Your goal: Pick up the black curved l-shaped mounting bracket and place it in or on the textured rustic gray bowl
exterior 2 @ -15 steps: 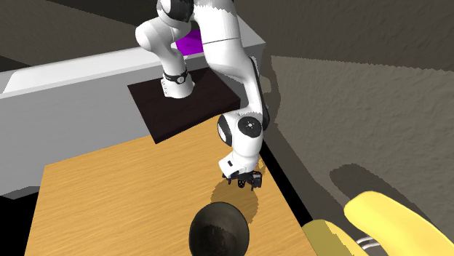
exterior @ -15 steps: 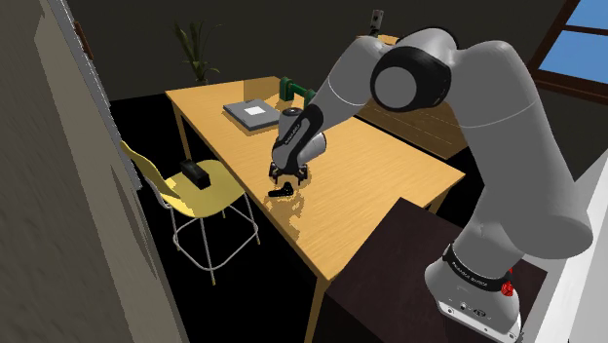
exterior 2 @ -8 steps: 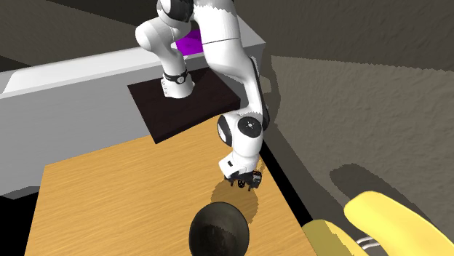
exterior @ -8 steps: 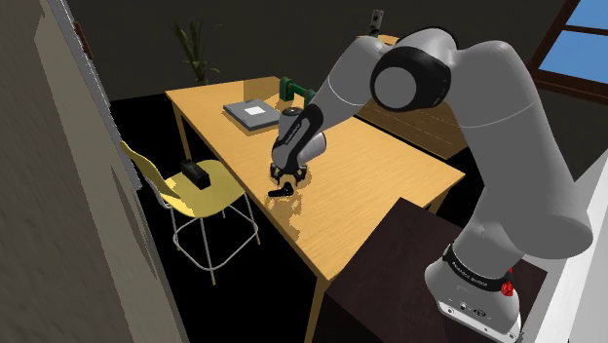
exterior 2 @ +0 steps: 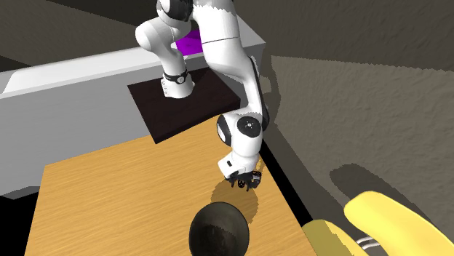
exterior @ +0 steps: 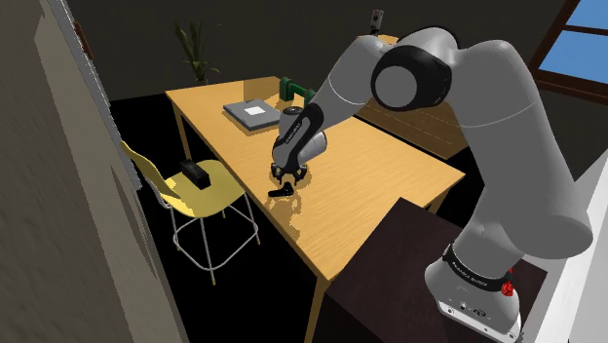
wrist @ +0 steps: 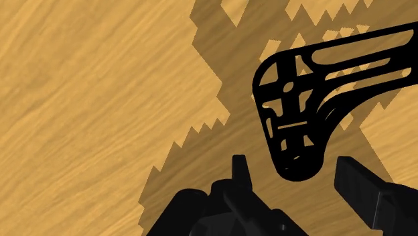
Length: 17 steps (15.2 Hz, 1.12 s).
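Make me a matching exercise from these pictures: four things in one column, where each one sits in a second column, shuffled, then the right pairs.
Things:
1. black bracket
2. dark bowl
3. yellow chair
4. potted plant

Places:
A. beyond the table's far end, in the shoulder view
B. flat on the wooden table, one end between the open claw's fingers
C. beside the table's long edge, a small black thing on its seat
D. on the table, at the second exterior view's lower edge

Pairs: 1-B, 2-D, 3-C, 4-A.
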Each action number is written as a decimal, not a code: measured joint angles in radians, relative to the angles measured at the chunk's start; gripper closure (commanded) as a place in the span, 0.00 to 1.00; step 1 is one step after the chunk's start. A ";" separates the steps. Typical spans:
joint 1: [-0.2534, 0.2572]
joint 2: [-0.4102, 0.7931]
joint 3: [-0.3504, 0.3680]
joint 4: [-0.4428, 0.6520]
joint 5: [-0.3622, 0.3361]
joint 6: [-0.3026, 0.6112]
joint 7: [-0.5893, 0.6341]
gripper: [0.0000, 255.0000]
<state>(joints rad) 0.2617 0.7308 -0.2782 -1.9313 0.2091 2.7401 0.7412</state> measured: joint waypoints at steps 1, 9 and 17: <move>0.000 -0.001 -0.001 -0.001 0.000 -0.001 0.000 1.00; 0.028 -0.077 -0.026 -0.030 -0.021 -0.053 0.011 1.00; 0.053 -0.164 -0.059 -0.046 -0.050 -0.124 0.024 1.00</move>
<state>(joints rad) 0.3144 0.5671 -0.3369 -1.9774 0.1589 2.6165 0.7657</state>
